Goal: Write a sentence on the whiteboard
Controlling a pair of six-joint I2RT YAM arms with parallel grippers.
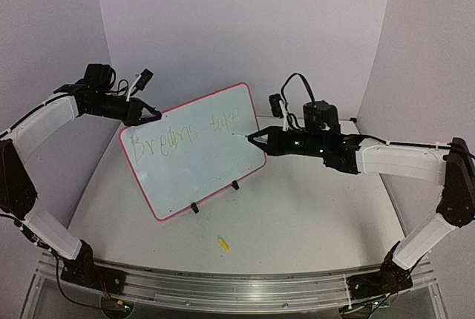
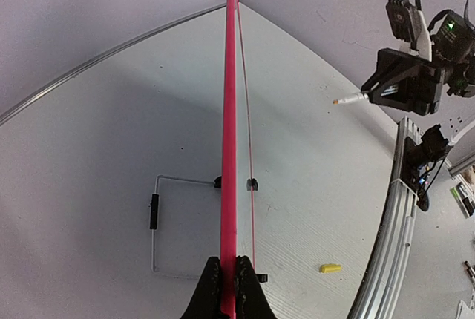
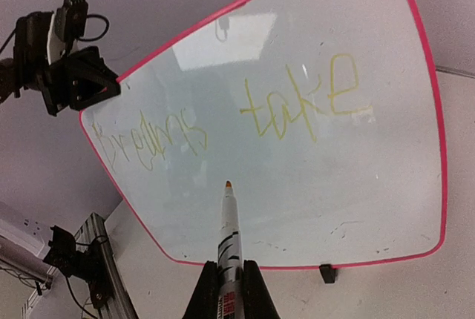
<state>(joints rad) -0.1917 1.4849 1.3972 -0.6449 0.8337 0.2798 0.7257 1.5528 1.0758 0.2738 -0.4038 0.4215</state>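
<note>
One table (image 1: 312, 215) carries one whiteboard (image 1: 200, 163), which stands tilted between the two grippers. The left gripper (image 1: 148, 115) is clamped tight on the board's pink upper-left edge, and its wrist view looks straight down that rim. The right gripper (image 1: 256, 136) is closed around one marker (image 3: 226, 222). The marker points at the board's face just ahead of it, and its tip stays apart from the surface. Two yellow-green words (image 3: 304, 104) are written above the tip. Two black clip feet (image 1: 195, 208) sit under the board's lower edge. One small yellow piece (image 1: 223, 242) lies on the table below both grippers.
</note>
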